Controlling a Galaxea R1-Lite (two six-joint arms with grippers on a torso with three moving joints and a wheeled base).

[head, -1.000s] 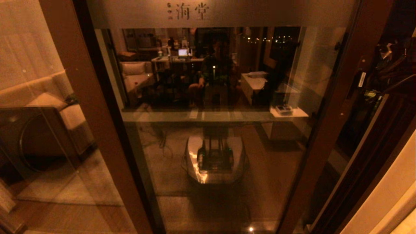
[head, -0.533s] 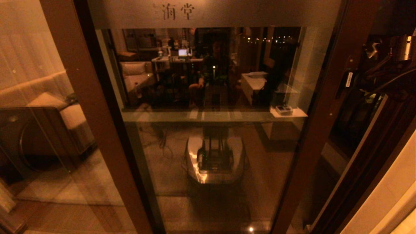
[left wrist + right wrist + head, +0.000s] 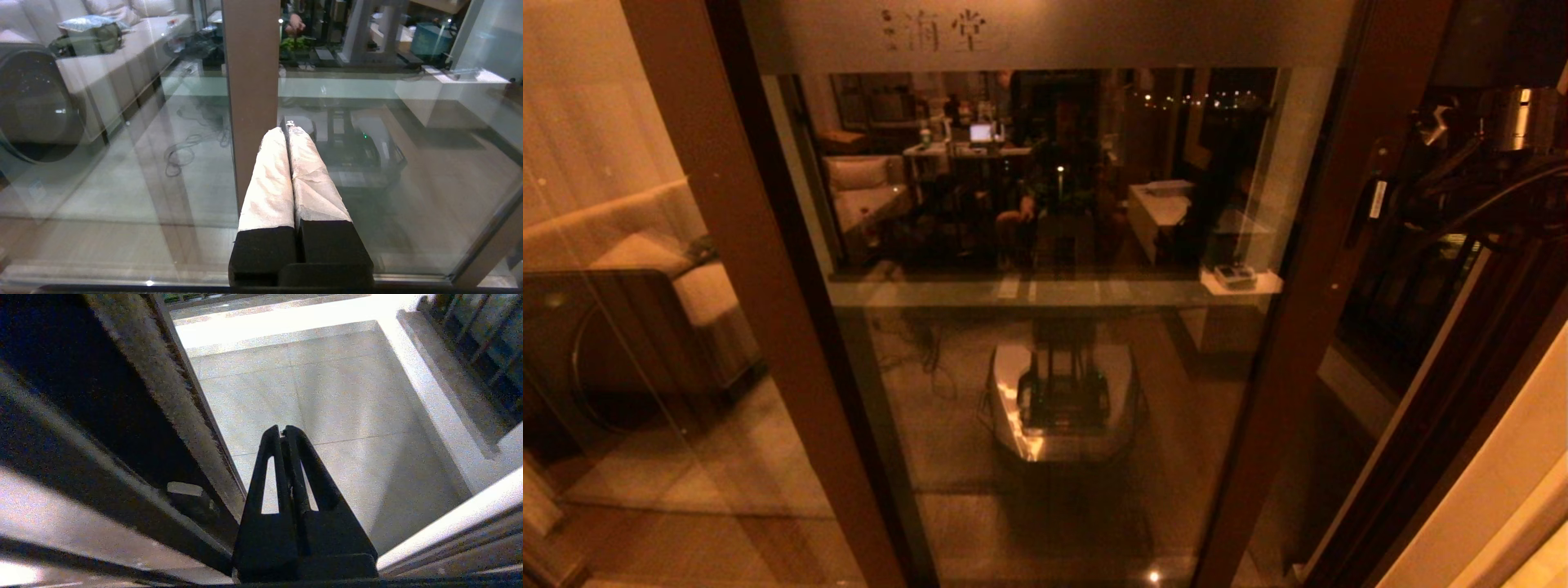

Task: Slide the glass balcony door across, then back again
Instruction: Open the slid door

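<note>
Sliding leftward since a second ago, the glass balcony door (image 3: 1045, 327) now shows its right stile (image 3: 1298, 269) further toward the middle of the head view, and the frosted top band (image 3: 1045, 37) with its printed characters has shifted left with it, widening the dark gap on the right.

From the right wrist camera, the right gripper (image 3: 282, 433) has its two black fingers pressed together, nothing between them, sitting just beside the edge of the door's dark stile (image 3: 179, 400) and over the pale tiled balcony floor (image 3: 327, 396). In the head view the right arm (image 3: 1486, 155) appears only as dark hardware and cables at the upper right, beyond the stile.

The left gripper (image 3: 287, 130) is likewise closed on nothing, its white-wrapped fingers (image 3: 269, 179) together and pointing at the brown frame post (image 3: 251, 81) on the door's left side; whether the tips touch it cannot be told.

Left of that post stands another brown-framed glass panel (image 3: 621, 286). The door's glass reflects a lit room and the robot's base (image 3: 1062, 400).
</note>
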